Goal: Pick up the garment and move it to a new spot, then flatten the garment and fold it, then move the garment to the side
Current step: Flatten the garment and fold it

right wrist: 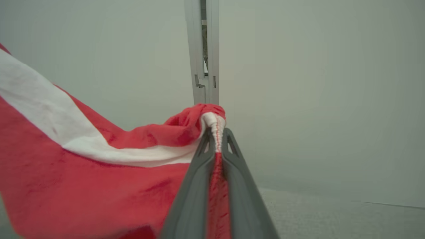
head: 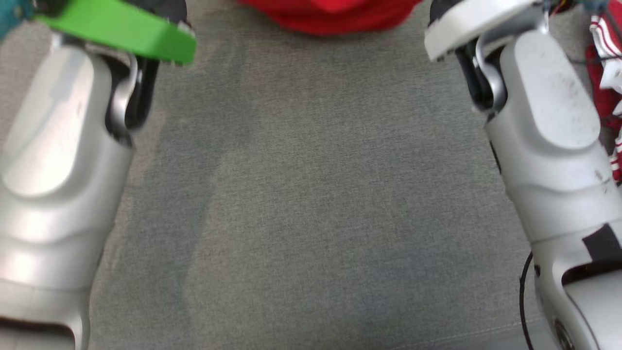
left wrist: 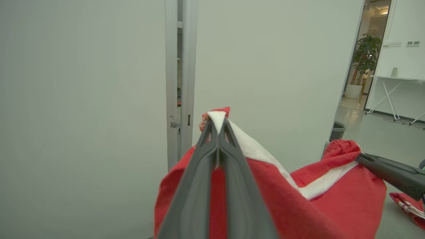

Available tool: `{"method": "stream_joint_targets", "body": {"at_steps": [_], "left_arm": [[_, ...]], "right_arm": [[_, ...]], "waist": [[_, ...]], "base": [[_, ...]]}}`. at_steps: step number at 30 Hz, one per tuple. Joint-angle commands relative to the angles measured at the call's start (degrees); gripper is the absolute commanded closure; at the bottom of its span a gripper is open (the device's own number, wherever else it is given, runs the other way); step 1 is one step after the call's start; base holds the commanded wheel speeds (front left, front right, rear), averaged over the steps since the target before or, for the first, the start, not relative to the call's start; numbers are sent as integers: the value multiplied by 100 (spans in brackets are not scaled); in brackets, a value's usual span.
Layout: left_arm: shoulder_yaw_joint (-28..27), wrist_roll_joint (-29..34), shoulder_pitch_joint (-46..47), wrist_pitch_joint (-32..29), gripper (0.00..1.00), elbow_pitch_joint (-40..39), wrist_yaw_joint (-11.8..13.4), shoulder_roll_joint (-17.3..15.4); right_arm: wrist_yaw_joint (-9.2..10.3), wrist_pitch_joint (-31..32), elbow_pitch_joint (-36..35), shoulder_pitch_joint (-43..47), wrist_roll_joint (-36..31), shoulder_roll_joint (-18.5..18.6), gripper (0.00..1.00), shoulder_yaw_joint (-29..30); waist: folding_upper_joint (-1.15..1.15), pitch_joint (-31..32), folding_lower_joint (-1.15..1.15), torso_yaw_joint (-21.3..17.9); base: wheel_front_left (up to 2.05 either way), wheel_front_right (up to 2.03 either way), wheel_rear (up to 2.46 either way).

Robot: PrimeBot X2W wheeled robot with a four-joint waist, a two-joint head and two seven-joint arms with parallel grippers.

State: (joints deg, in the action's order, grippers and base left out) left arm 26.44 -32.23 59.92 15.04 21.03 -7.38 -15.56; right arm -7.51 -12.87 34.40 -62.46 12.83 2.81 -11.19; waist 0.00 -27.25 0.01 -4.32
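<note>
The garment (left wrist: 332, 205) is red with a white band, and it hangs stretched in the air between my two grippers. In the left wrist view my left gripper (left wrist: 217, 121) is shut on one bunched corner of it. That view also has my right gripper (left wrist: 358, 158) at the right, clamped on the other corner. In the right wrist view the right gripper (right wrist: 217, 132) is shut on a red and white fold of the garment (right wrist: 83, 186), which sags to the left. In the head view a red strip of the garment (head: 330, 14) peeks in at the top centre, between my pale forearms.
A grey fabric surface (head: 311, 194) lies below, between the forearms. Another red and white striped cloth (head: 605, 73) lies at its right edge. Ahead stand a pale wall and a door frame (left wrist: 181, 83). To the right are a dark bin (left wrist: 337, 131), a potted plant (left wrist: 365, 56) and a white table (left wrist: 395, 79).
</note>
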Motion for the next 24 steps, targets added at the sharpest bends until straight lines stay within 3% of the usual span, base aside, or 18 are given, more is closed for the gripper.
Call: {"method": "stream_joint_targets", "body": {"at_steps": [1, 4, 11, 20, 24], "left_arm": [[-81, -33, -367, 12, 100, -170, -15, -43], [-374, 9, -1023, 13, 100, -573, -15, 7], [-1133, 264, -2614, 14, 100, -1478, -16, 465], [-1132, 382, -4513, 15, 100, -2432, -16, 532], [-1223, 543, -5393, 15, 100, -3066, 1, 547]], "right_arm": [[6, -69, -84, 274, 39, 22, 100, 13], [6, -148, -311, 824, 94, 23, 100, 54], [6, -201, -1024, 2138, 187, 23, 100, 234], [6, 82, -2301, 3914, 423, 23, 100, 379], [7, 438, -3290, 4979, 540, 22, 100, 472]], "waist": [[0, 34, -1, 34], [0, 184, -1, 27], [0, 666, -1, 112], [0, 1647, -1, 122], [0, 2096, -1, 48]], "base": [[0, 0, 0], [0, 0, 0], [0, 0, 0], [0, 0, 0], [0, 0, 0]]}}
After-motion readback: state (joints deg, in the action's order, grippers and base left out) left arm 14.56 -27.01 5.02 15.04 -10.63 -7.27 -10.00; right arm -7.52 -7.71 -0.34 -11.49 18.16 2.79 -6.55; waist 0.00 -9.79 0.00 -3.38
